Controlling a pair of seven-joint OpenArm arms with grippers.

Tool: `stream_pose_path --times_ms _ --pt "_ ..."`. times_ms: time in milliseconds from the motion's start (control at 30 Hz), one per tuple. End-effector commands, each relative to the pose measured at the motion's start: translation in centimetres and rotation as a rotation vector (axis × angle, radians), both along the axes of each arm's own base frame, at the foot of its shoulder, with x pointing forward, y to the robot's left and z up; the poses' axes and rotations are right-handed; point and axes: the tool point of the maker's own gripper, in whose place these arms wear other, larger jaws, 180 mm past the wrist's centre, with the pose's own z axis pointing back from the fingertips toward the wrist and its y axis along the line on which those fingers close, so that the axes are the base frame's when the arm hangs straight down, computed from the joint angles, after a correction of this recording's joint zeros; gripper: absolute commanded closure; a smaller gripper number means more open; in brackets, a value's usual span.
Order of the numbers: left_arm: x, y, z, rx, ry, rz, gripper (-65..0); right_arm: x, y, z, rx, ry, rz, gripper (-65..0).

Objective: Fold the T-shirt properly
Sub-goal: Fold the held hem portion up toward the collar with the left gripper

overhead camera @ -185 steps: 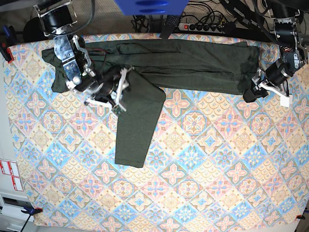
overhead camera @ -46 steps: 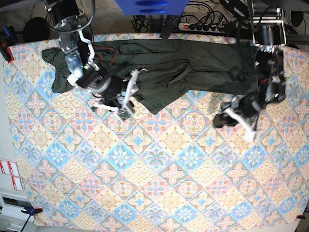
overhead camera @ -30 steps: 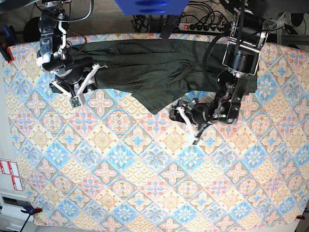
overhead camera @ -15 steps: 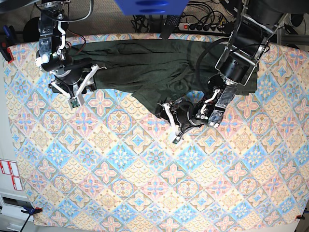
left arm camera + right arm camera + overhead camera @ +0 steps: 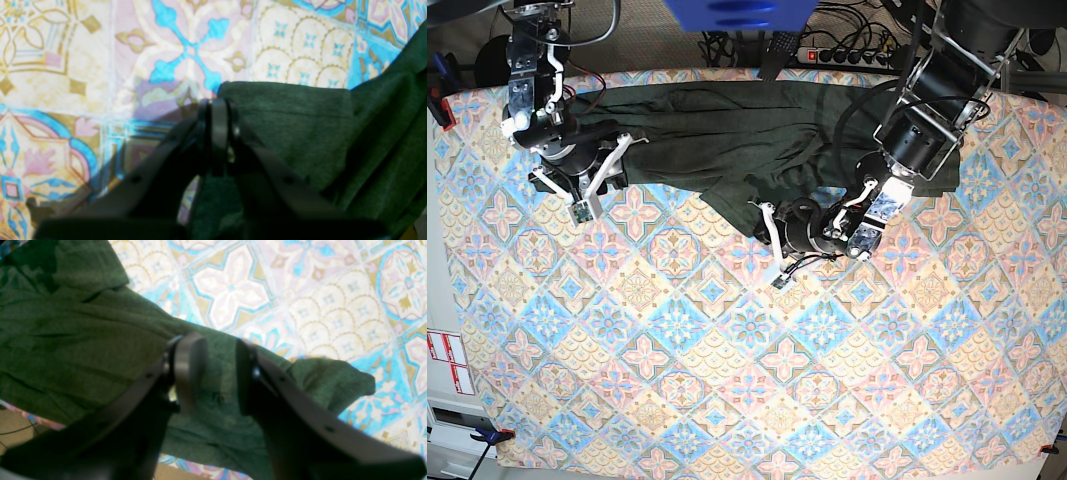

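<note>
Your right gripper (image 5: 585, 186), jaws parted and empty, hangs over the crumpled dark olive-green knit T-shirt (image 5: 757, 140) (long axis running across the patterned tablecloth (image 5: 727, 380)). Rightward, your left gripper (image 5: 216, 110), nearer the shirt's loose lower corner, is pinched closed there.

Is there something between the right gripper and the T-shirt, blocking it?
No, nothing visible. The right gripper hangs open directly over the T-shirt, with only dark green cloth showing between its jaws. The patterned tablecloth beside it carries no other object.
</note>
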Motion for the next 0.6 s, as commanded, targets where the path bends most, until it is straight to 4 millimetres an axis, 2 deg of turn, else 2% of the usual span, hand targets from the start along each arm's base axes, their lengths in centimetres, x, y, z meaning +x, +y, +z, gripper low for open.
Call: stream_pose_path --times_ms 0,67,267,433,567 --pt "-1.5 1.2 -1.1 0.059 0.056 -0.034 0.0 0.8 0.1 1.0 0.008 -0.041 0.006 -19.6" --pt "-0.6 1.3 -0.2 0.028 0.002 -0.023 0.0 0.9 0.1 1.0 0.008 -0.042 0.006 -19.6" --pt "-0.5 3.0 2.3 0.000 -0.107 -0.035 0.0 0.9 0.2 1.0 0.009 -0.042 0.007 -19.6" --pt "0.4 5.4 4.8 -0.054 -0.167 0.074 0.0 0.8 0.2 1.0 0.011 -0.042 0.007 -19.6" --pt "1.3 8.4 6.9 -0.091 -0.225 0.193 0.0 0.8 0.2 1.0 0.011 -0.042 0.007 -19.6"
